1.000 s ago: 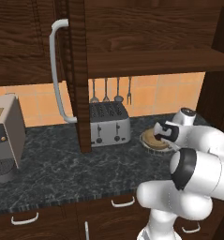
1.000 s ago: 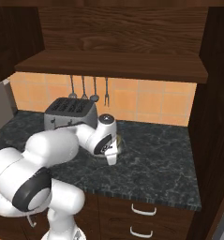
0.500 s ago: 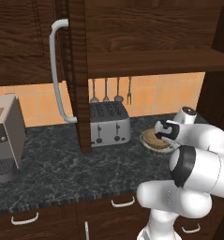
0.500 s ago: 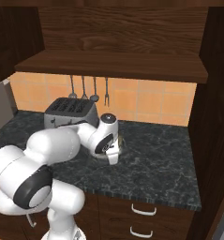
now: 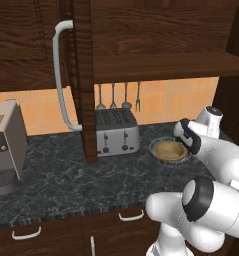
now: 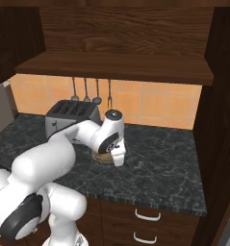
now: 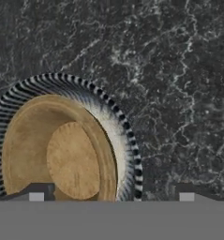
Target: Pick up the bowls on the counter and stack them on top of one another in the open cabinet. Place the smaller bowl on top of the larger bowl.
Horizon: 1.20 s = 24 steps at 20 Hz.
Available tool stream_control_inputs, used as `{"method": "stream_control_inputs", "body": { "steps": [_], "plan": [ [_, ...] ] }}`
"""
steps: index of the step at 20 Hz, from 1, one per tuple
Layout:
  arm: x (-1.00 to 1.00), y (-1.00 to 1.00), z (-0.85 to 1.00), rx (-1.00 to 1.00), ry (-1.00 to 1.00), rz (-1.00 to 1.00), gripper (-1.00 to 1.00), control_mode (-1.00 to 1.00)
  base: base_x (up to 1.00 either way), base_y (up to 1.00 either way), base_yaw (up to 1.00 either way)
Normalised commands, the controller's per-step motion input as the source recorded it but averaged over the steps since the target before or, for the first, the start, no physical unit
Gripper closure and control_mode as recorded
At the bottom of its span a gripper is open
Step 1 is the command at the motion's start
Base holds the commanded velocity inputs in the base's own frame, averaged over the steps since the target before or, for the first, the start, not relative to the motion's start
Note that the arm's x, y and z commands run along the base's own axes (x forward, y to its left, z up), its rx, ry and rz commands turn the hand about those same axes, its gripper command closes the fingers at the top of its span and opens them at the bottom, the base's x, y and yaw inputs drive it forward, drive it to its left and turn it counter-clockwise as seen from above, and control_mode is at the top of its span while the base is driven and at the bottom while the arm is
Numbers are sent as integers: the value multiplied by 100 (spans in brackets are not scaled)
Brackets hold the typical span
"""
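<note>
Left base: we see the tan bowl (image 5: 171,150) nested in the striped bowl (image 5: 156,152) on the tabletop (image 5: 66,175), beside the toaster (image 5: 116,133).
Right base: hand over both bowls; shelf (image 6: 116,67) empty.
Hand: fingers (image 7: 111,193) spread wide, holding nothing; left tip (image 7: 36,191) over the tan bowl; we'd straddle its rim, then close.

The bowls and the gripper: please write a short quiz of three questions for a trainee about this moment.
1. True or false: the smaller bowl sits inside the larger bowl on the counter.
2. Which appliance stands on the counter just beside the bowls: A) kettle, B) toaster, C) blender?
3. Fill in: the shelf of the open cabinet holds ____ bowls.

Key:
1. True; in the hand view the tan bowl lies within the patterned rim.
2. B.
3. No. Both bowls are on the counter, under the gripper.
</note>
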Motion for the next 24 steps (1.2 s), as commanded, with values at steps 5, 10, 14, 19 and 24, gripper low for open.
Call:
{"method": "stream_control_inputs", "body": {
  "steps": [5,10,14,19,24],
  "plan": [
    [-50,-40,-21,0,0,15,-100,-100,0,0,0],
    [16,10,-14,0,0,8,-100,-100,0,0,0],
    [43,22,-3,0,1,1,-100,-100,0,0,0],
    [21,8,-25,-2,0,1,-100,-100,0,0,0],
    [15,0,-42,-3,2,0,-100,-100,0,0,0]
  ]
}}
